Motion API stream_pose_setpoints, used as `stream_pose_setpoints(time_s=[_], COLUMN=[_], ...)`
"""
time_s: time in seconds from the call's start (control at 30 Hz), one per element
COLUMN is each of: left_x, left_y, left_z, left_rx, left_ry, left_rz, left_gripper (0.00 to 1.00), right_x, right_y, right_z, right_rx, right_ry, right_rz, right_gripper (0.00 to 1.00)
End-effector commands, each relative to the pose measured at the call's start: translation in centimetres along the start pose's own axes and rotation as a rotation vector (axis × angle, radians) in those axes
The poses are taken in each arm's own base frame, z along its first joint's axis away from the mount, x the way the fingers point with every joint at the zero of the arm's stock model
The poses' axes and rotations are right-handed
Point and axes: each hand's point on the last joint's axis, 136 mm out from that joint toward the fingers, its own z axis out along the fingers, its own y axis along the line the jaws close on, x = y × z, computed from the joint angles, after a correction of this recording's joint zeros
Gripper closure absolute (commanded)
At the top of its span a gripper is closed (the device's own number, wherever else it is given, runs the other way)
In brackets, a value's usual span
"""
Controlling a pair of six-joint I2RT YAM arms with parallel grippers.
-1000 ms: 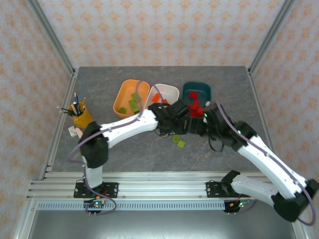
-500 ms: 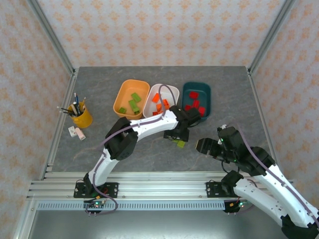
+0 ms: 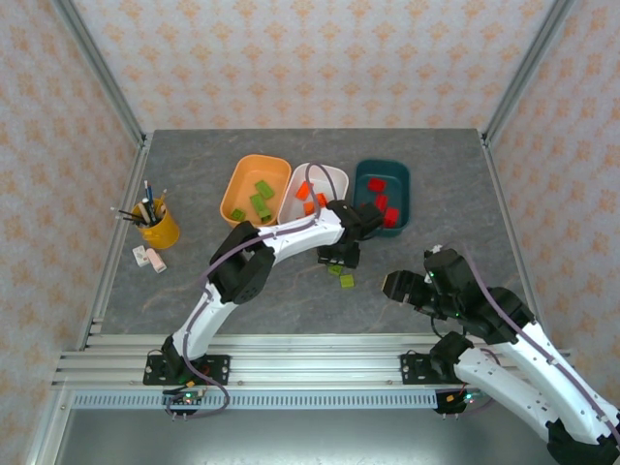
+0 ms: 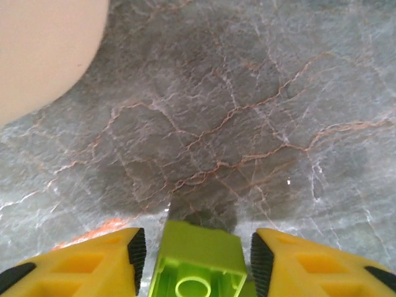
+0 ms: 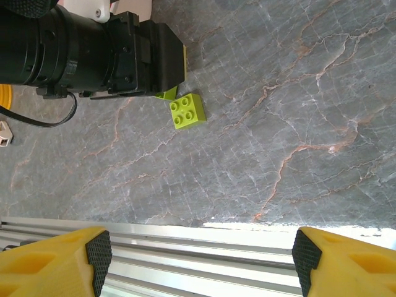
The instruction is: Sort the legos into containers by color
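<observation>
A lime green lego point(image 4: 199, 257) sits between my left gripper's point(image 4: 198, 247) yellow fingers with its hollow underside toward the camera, and the pads close on its sides just above the table. From above, that gripper point(image 3: 339, 257) is just below the white container point(image 3: 334, 174). A second green lego point(image 3: 347, 281) lies loose beside it, studs up point(image 5: 187, 111). The orange container point(image 3: 237, 184) holds green legos, the white one orange legos, the teal container point(image 3: 360, 184) red ones. My right gripper point(image 3: 392, 284) stands open and empty point(image 5: 201, 247) over the near table edge.
A yellow pencil cup point(image 3: 160, 231) and a small white item point(image 3: 148, 258) stand at the left. The aluminium rail point(image 5: 204, 247) runs along the near edge. Bare grey table point(image 3: 446, 223) lies right of the tubs.
My right arm has pulled back from the teal tub to the near right. My left gripper has moved down toward the table and closed around a green lego.
</observation>
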Motion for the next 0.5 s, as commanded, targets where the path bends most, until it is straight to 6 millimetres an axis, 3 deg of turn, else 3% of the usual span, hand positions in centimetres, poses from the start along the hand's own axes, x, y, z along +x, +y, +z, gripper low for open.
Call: stream_pose_setpoints(time_s=[0.0, 0.17, 0.3, 0.4, 0.47], left_x=[-0.1, 0.2, 0.1, -0.7, -1.5], left_y=[-0.4, 0.1, 0.5, 1.1, 1.7], left_z=[0.5, 1.0, 0.8, -1.5, -4.3], left_rx=[-0.001, -0.015, -0.029, -0.033, -0.016], left_ry=[0.008, 0.018, 0.006, -0.049, -0.092], left_rz=[0.018, 0.005, -0.002, -0.009, -0.031], left_gripper=[0.51, 0.56, 0.67, 0.71, 0.72], right_x=[0.1, 0.0, -0.1, -0.1, -0.2], right_y=[-0.3, -0.2, 0.0, 0.4, 1.1], right_z=[0.2, 0.4, 0.8, 1.1, 1.3], right_rx=[0.006, 0.009, 0.013, 0.005, -0.021], right_ry=[-0.001, -0.004, 0.007, 0.018, 0.024], right_rz=[0.007, 0.003, -0.007, -0.021, -0.037], right_gripper=[0.22, 0.22, 0.22, 0.22, 0.22])
